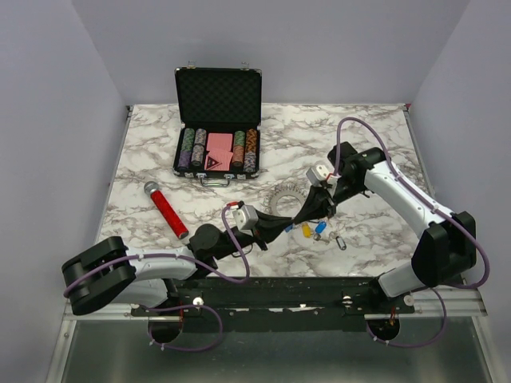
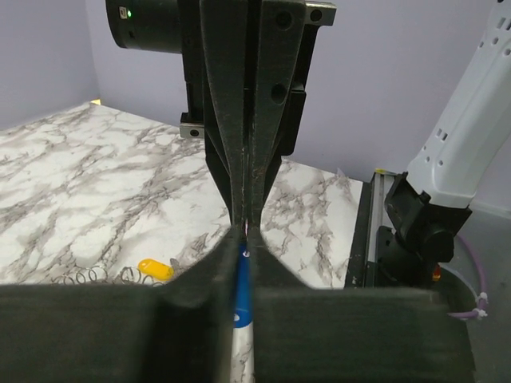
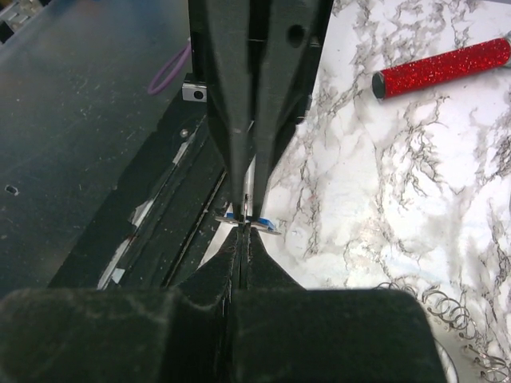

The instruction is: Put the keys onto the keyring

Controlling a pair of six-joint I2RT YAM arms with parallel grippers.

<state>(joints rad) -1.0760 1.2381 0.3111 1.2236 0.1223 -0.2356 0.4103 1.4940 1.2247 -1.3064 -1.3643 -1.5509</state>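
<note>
My left gripper [image 1: 292,224] [image 2: 246,239] is shut on a blue-headed key [image 2: 242,281], which shows edge-on in the right wrist view [image 3: 267,224]. My right gripper [image 1: 306,214] [image 3: 243,233] is shut and meets the left one tip to tip at that key; I cannot tell whether it pinches anything. A yellow key [image 1: 306,231] [image 2: 154,269], another blue key [image 1: 320,227] and a small metal piece [image 1: 340,242] lie on the marble just right of the grippers. The silvery fringed keyring [image 1: 283,196] [image 3: 447,307] lies just behind them.
An open black case of poker chips [image 1: 217,96] stands at the back. A red glitter stick [image 1: 168,212] [image 3: 443,68] lies to the left. The table's near edge and black rail [image 1: 319,286] run close below the grippers.
</note>
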